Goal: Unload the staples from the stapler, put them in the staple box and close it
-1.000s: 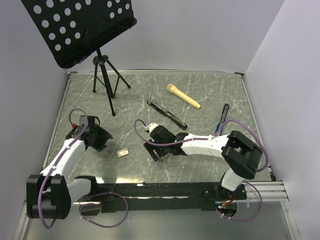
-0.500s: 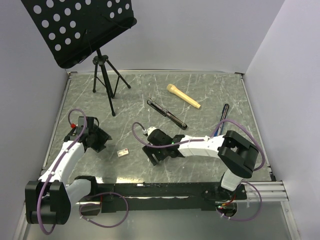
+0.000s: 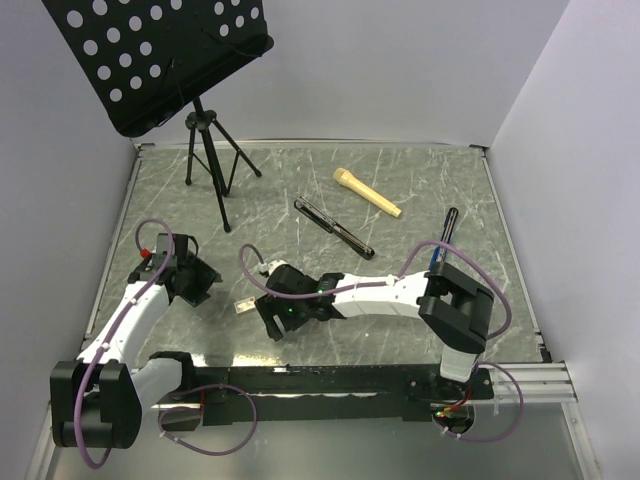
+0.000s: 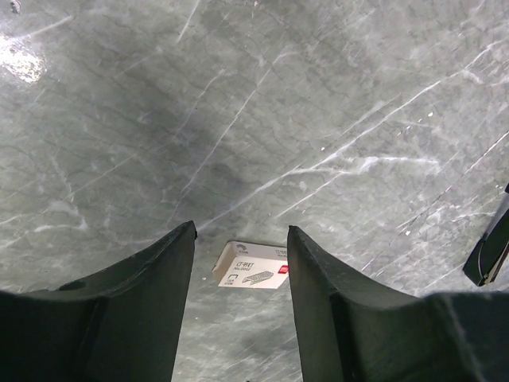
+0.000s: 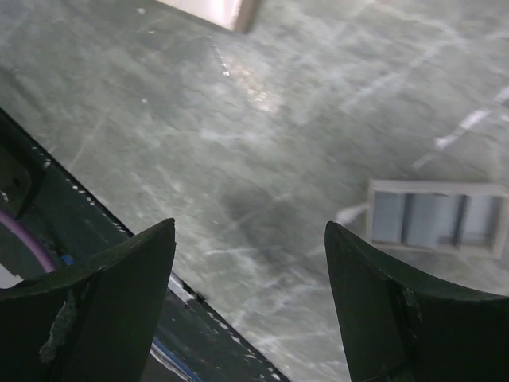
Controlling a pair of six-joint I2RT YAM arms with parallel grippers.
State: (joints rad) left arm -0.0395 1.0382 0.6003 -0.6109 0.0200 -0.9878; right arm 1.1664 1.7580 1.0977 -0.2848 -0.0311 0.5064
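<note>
Black stapler (image 3: 335, 229) sits mid-table, lying flat, with nothing touching it. In the top view (12 = away from the arm bases) its long axis runs 10 o'clock to 4 o'clock. Tan handle (image 3: 367, 192) lies near it at 1 o'clock. Blue-and-black pen (image 3: 446, 232) is well off at 3.

Key relation: neither gripper is on the stapler.
- Right gripper (image 3: 272, 320) is the nearer one. The stapler lies at about 1 o'clock from it, clearly apart, and the fingers point toward 9, away from it.
- Left gripper (image 3: 203, 284) is further off, with the stapler at roughly 2 o'clock, well apart.

Both are empty. Left fingers are part-way apart and right fingers are spread wide, with nothing between either pair.

Between the two grippers a small white staples box (image 3: 243, 305) lies on the table. It's well apart from the stapler, at 8 o'clock from it.

View differences:
- The top view shows that box only as a pale speck.
- The left wrist view shows a printed carton with a staple-strip drawing, just ahead of the fingertips and in line with the gap.
- The right wrist view shows a grey three-cell piece (image 5: 436, 219) by one finger and a pale edge at the top of frame. I can't match either to the top view for certain.
- Neither wrist camera clearly shows the stapler.

My read: whichever arm goes for the stapler has to swing round and close across the long axis. The right arm has the shorter trip. Can't tell whether any staples are out yet.
</note>
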